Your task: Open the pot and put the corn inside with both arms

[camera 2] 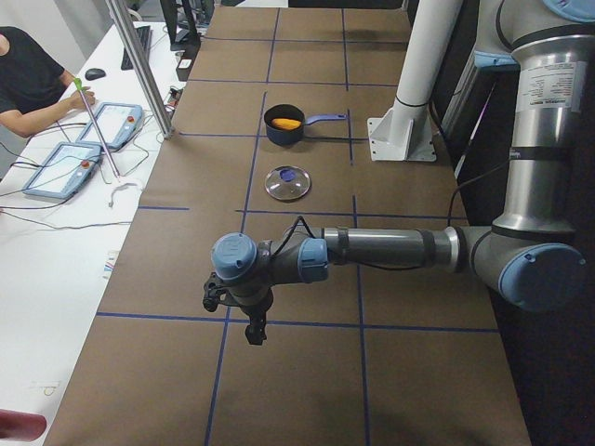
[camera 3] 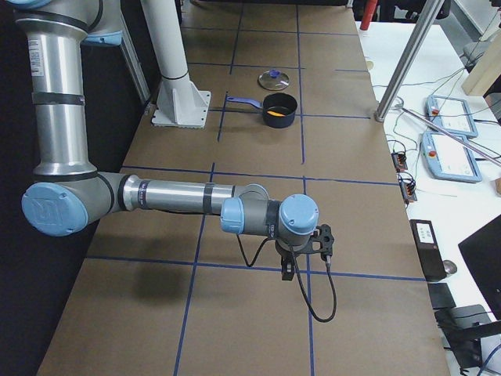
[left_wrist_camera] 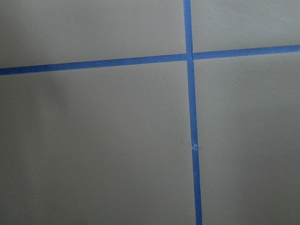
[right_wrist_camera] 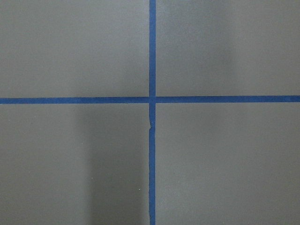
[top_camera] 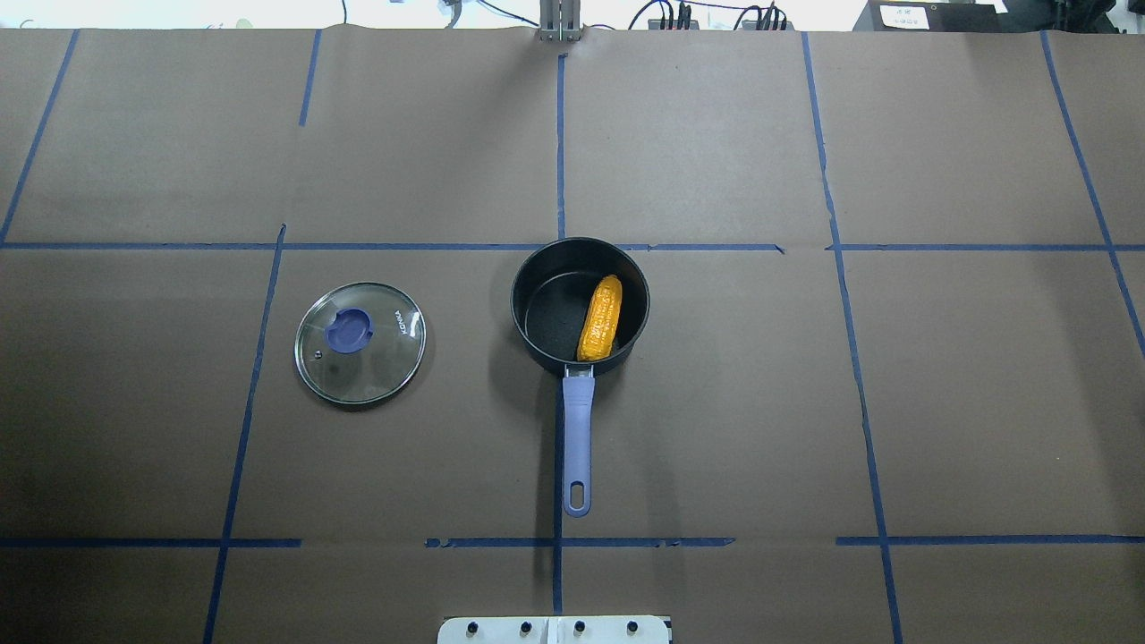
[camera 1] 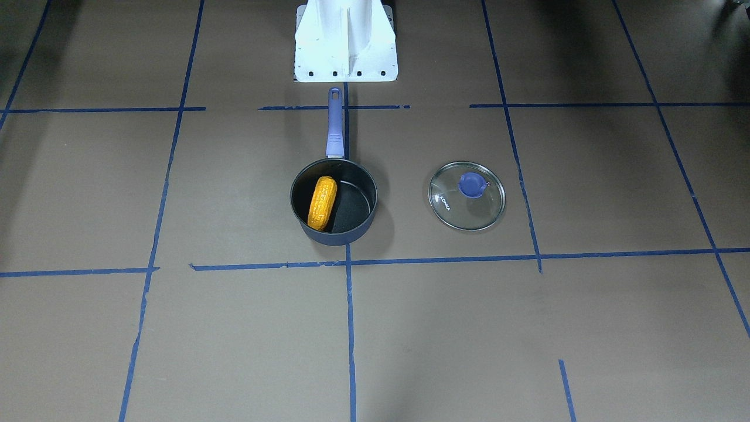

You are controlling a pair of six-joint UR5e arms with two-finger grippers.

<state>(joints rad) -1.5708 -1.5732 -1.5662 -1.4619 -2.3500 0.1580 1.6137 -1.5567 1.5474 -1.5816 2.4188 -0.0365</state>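
Lid [top_camera: 360, 343] was seen at left, pot [top_camera: 547, 315] uncovered at centre, corn [top_camera: 600, 318] lodged inside. Left gripper [camera 2: 237, 311] and right gripper [camera 3: 305, 252] were held well apart from it; their opening could not be told. Only a knocked handle was judged likely to spill it.

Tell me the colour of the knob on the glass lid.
The knob is blue-purple, clearest in the overhead exterior view.
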